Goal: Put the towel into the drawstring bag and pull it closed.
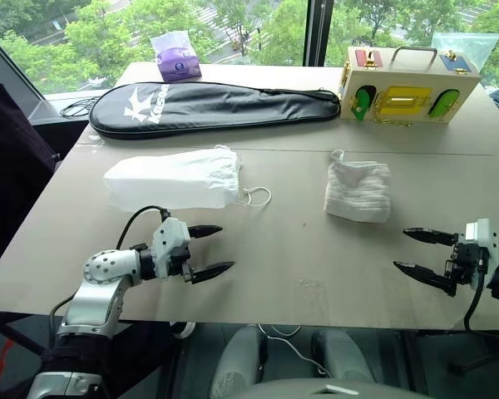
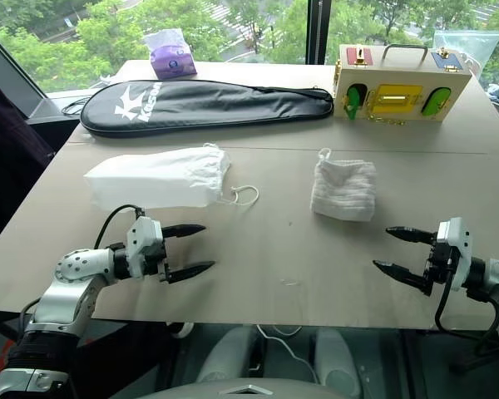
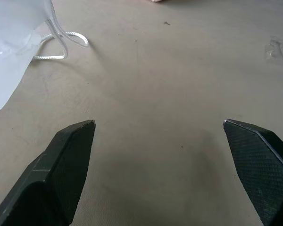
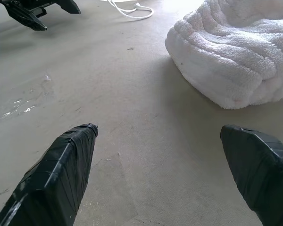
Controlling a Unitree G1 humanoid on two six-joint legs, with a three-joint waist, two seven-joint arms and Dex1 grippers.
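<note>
**Operator:** While both arms wait low over the near edge of the table [image 1: 299, 274], I look at the two cloth things. My left gripper [image 1: 209, 249] has its black fingers spread wide and holds nothing; my right gripper [image 1: 416, 251] is the same, wide and empty.

**Colleague:** Where is the towel?

**Operator:** The towel [image 1: 359, 191] lies on the table ahead of the right gripper, apart from it. It is a thick, off-white square with ribbed waffle rows and a small loop at its far corner. I judge it soft and light, and it will sag when lifted, so I think a pinch on the near folded edge is best, where the layers are thick.

**Colleague:** And the bag?

**Operator:** The drawstring bag [image 1: 173, 179] lies flat ahead of the left gripper, well apart from the towel. It is thin, smooth, a little see-through, with its gathered mouth toward the towel and a white cord loop [image 1: 256, 197] on the table beside it. I expect this fabric to be slippery and to collapse, so the mouth hem is the place to hold it.

**Colleague:** Anything behind?

**Operator:** A long black racket case [image 1: 208, 108] and a wooden latch box [image 1: 407, 83], both far from my grippers.
</note>
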